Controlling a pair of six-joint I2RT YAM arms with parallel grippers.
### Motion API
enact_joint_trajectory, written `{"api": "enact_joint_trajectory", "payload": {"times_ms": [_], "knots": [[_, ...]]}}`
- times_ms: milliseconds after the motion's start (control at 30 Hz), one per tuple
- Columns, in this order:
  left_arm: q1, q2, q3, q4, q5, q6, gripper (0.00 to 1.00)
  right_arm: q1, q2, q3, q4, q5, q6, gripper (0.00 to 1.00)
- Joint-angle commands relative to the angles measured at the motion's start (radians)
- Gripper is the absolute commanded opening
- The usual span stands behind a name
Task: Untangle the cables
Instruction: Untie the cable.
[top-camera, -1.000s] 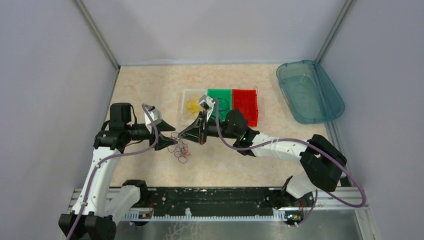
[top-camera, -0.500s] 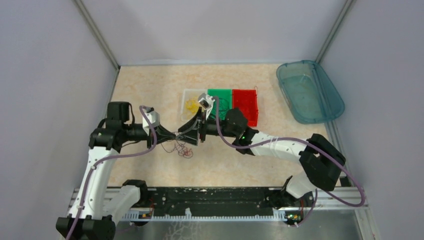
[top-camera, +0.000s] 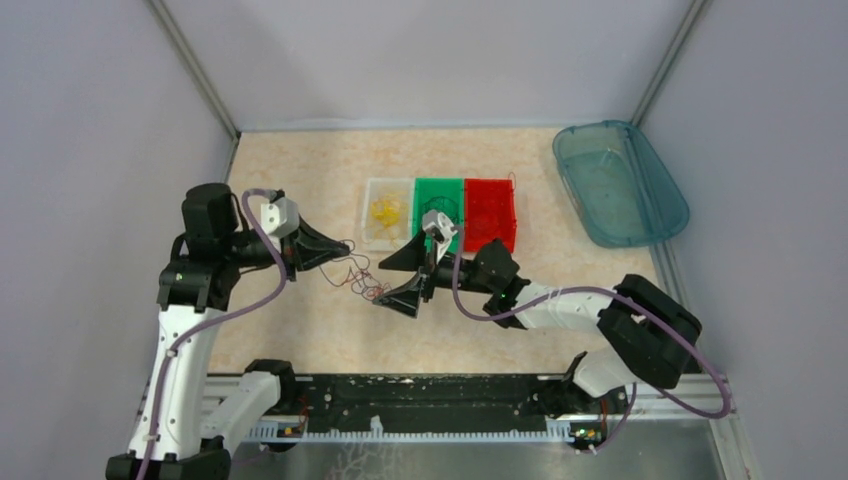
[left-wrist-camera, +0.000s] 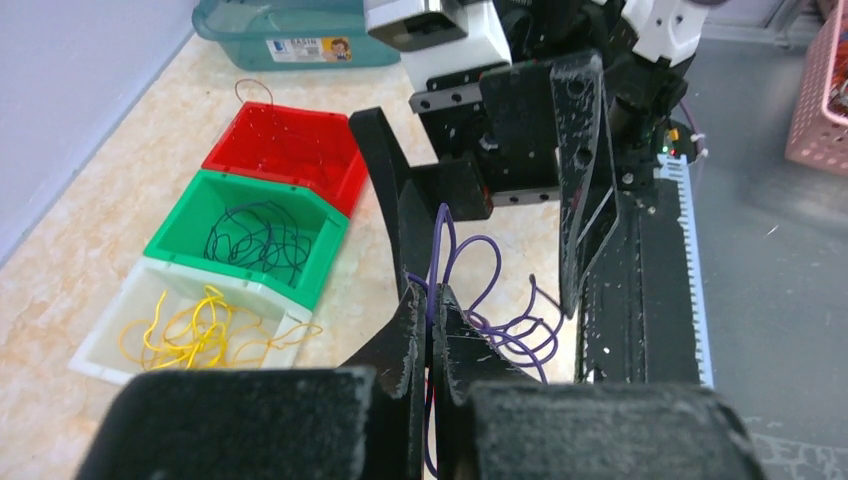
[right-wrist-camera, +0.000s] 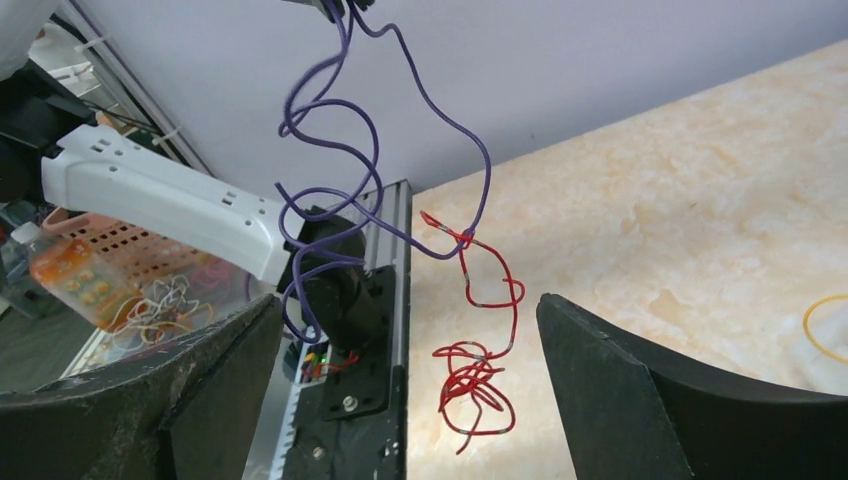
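Two claws (top-camera: 345, 246) (top-camera: 385, 283), three small bins (top-camera: 390, 236) (top-camera: 440, 189) (top-camera: 490, 205), one teal tub (top-camera: 620, 185).

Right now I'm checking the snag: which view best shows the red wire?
Right wrist: the red wire is seen whole, hooked on the purple wire. Top external shows it only as tiny loops; left wrist shows only a sliver of it.

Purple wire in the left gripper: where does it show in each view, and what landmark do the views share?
Left wrist: purple wire lower centre, pinched by the left gripper.
Right wrist: hanging from the top edge, left of centre, joined to a red wire.
Top external: mid-table, between the two arms' fingers.
Shared landmark: the open right gripper.
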Motion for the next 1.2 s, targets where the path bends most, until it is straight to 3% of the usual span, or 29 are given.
{"api": "enact_joint_trajectory", "payload": {"times_ms": [0,300,533,633,767,800,1167], "knots": [[-0.008,-0.016,0.051,0.105,0.060,-0.163,0.00,0.010,0.039,0.023,0.173,-0.042,-0.056,0.99],[-0.008,-0.014,0.133,0.163,0.081,-0.294,0.00,0.052,0.154,0.104,0.179,-0.027,-0.075,0.91],[-0.008,-0.018,0.165,0.167,0.088,-0.321,0.00,0.053,0.163,0.154,0.171,0.054,-0.069,0.74],[-0.009,-0.020,0.169,0.177,0.088,-0.337,0.00,0.052,0.155,0.158,0.167,0.071,-0.069,0.62],[-0.008,-0.031,0.175,0.212,0.072,-0.352,0.00,0.052,0.146,0.147,0.136,0.057,-0.064,0.17],[-0.008,-0.035,0.176,0.234,0.062,-0.364,0.00,0.052,0.144,0.137,0.130,0.056,-0.064,0.11],[-0.008,-0.039,0.238,0.584,-0.253,-0.429,0.00,0.052,0.184,-0.032,0.153,0.122,-0.049,0.08]]}}
